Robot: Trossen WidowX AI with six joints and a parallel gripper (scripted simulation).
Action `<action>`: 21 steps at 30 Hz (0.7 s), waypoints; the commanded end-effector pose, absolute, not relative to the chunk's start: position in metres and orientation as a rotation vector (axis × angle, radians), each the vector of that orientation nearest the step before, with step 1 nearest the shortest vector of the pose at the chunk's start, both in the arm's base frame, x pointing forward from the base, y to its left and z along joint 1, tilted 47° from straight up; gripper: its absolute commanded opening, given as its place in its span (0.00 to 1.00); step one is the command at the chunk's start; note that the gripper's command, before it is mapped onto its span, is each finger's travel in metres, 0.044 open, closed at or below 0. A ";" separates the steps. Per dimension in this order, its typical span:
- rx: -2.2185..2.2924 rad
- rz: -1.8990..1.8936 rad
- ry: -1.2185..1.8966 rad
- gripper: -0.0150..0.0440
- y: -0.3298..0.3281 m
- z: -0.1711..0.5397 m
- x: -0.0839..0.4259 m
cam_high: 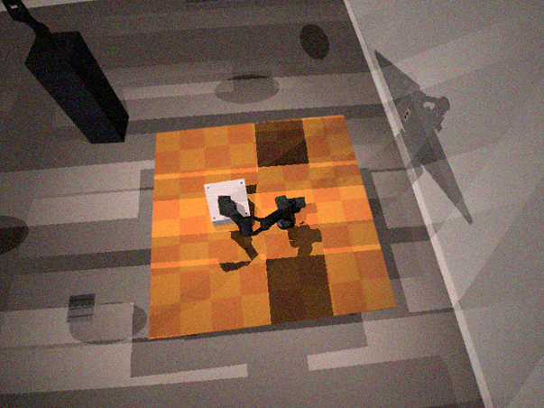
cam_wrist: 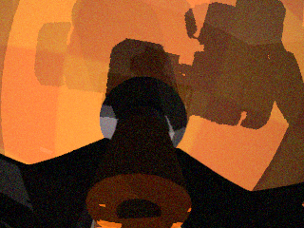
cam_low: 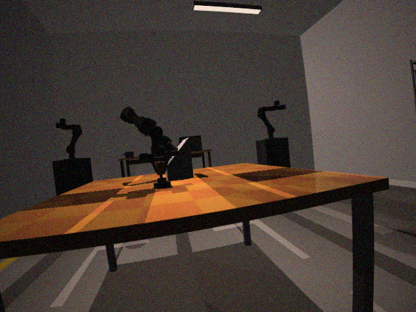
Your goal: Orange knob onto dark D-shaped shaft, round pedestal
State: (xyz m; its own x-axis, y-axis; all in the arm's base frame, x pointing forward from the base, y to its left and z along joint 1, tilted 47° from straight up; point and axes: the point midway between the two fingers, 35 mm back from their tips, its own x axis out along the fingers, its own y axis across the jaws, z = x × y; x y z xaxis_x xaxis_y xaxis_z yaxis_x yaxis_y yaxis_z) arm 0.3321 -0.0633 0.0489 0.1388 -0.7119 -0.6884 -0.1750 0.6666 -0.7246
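Note:
The orange knob is between the fingers of my gripper, which is shut on it. In the wrist view the knob's wide orange end faces the camera, with a dark opening in it, and its body narrows away toward the pedestal. The round pedestal stands on the table, directly beneath the knob. In the exterior view a narrow dark stem shows between knob and pedestal, so the knob sits above the pedestal's base. The shaft's flat side is hidden, and whether the shaft is inside the hole cannot be told.
A box with a sloped white plate carries the arm. The wooden table carries strong shadows of the arm. Dark stands with other arms are beyond the table.

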 end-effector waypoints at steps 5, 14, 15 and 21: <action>-0.852 -0.417 1.428 0.25 -0.062 0.052 0.332; -0.974 -0.311 1.474 0.25 -0.063 0.052 0.331; -0.974 -0.312 1.474 0.25 -0.064 0.051 0.332; -0.974 -0.312 1.473 0.25 -0.065 0.049 0.333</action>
